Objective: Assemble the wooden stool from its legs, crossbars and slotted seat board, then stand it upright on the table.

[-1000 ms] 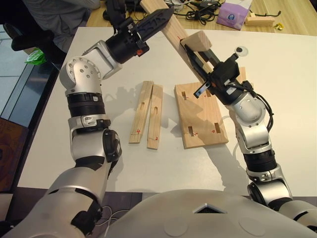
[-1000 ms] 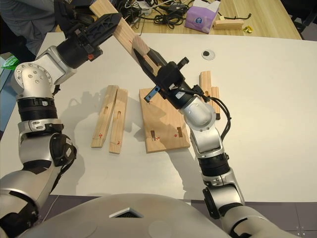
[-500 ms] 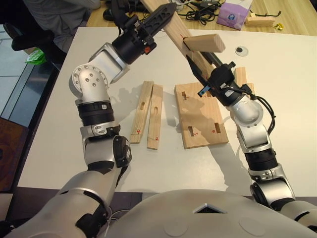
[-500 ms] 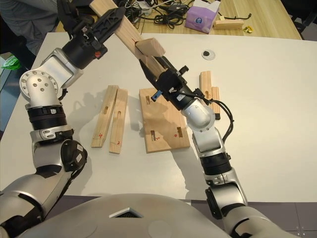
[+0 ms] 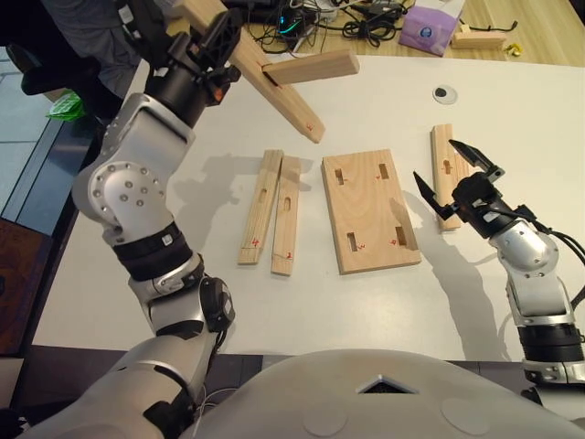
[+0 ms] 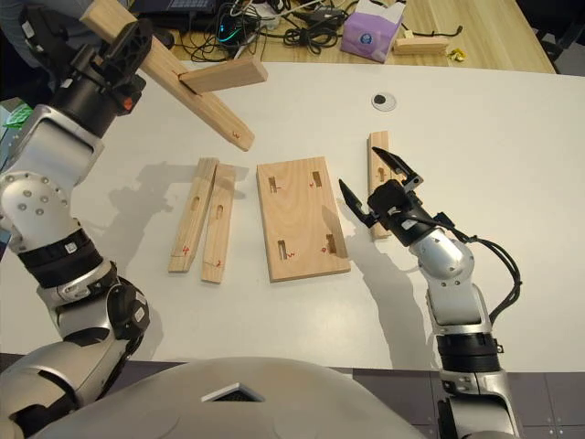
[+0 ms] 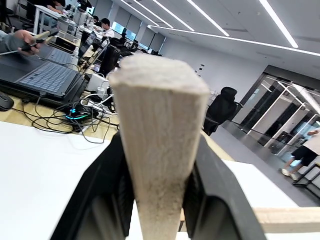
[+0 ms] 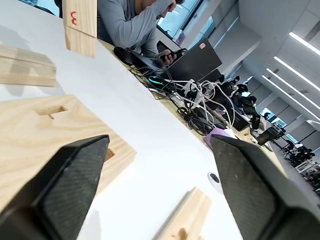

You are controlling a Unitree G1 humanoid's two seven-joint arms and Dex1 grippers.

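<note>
My left gripper [image 5: 224, 37] is raised over the table's far left corner, shut on a wooden leg [image 5: 283, 101] that slopes down toward the table. A crossbar [image 5: 311, 68] sticks out sideways from that leg's slot. In the left wrist view the leg's end [image 7: 160, 130] fills the space between the fingers. The slotted seat board [image 5: 368, 210] lies flat mid-table. Two more legs [image 5: 260, 206] lie side by side left of it. My right gripper [image 5: 433, 160] hovers open and empty just right of the board, beside another leg [image 5: 445, 169] on the table.
A small round disc [image 5: 444, 92] lies at the far right of the table. Behind the table a wooden desk carries cables, a purple pack [image 5: 431, 27] and a wood piece [image 5: 480, 38]. Bare tabletop lies in front of the board.
My right gripper let go of the leg's lower end and dropped down to the right, now open near the table. My left arm swung the leg, crossbar still in it, leftward.
</note>
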